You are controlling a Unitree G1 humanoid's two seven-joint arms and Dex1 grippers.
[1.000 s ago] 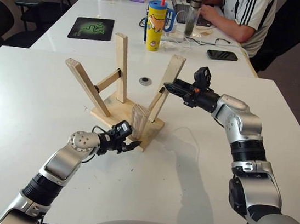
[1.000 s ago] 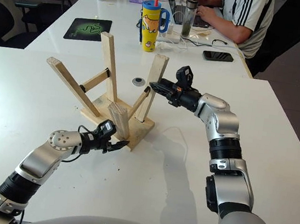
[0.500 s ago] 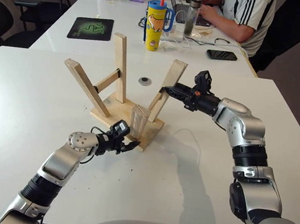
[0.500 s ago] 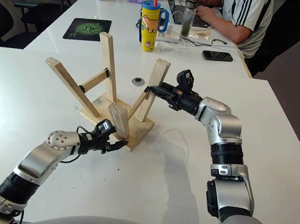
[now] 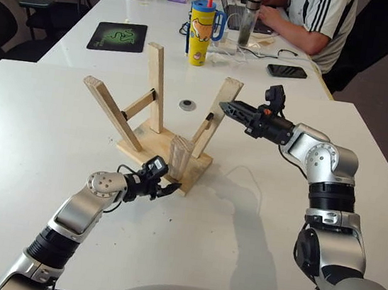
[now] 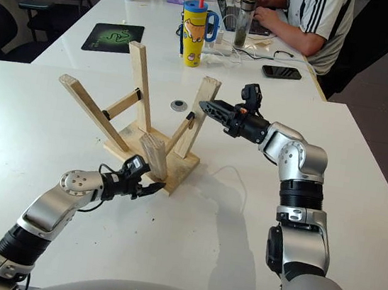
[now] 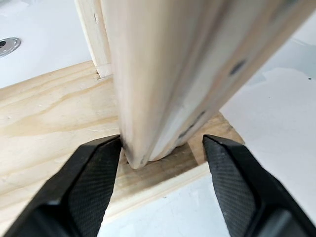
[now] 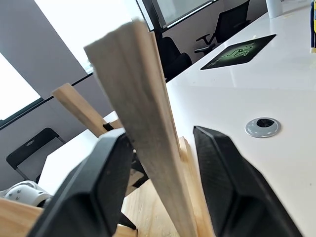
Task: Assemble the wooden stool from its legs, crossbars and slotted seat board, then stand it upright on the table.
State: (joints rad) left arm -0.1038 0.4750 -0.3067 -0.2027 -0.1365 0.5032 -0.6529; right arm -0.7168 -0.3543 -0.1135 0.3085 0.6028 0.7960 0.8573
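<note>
The stool (image 5: pixel 161 123) lies inverted on the white table (image 5: pixel 40 118), its seat board (image 5: pixel 151 155) flat on the surface and 4 legs pointing up from it.

1. Leg at the board's near corner (image 5: pixel 179 154): leans toward the camera, so it appears short.
2. Leg at the board's left corner (image 5: pixel 112 113): splays outward to the left.
3. Leg at the board's far corner (image 5: pixel 156 86): close to upright.
4. Leg at the board's right corner (image 5: pixel 216 116): tilts outward to the right.

One crossbar (image 5: pixel 138 103) spans legs 2 and 3 above the board. A second crossbar (image 5: pixel 203 126) meets leg 4 (its other end is hidden).

The left gripper (image 5: pixel 168 187) sits at the board's near corner, released, its fingers (image 7: pixel 94 182) straddling the foot of leg 1 with a gap on one side.

The right gripper (image 5: pixel 229 107) is high above the board's right corner, also released; its fingers (image 8: pixel 98 187) flank the top of leg 4.

A round grommet (image 5: pixel 186 105) lies just beyond the board; a yellow cup (image 5: pixel 201 33) stands well beyond it.
</note>
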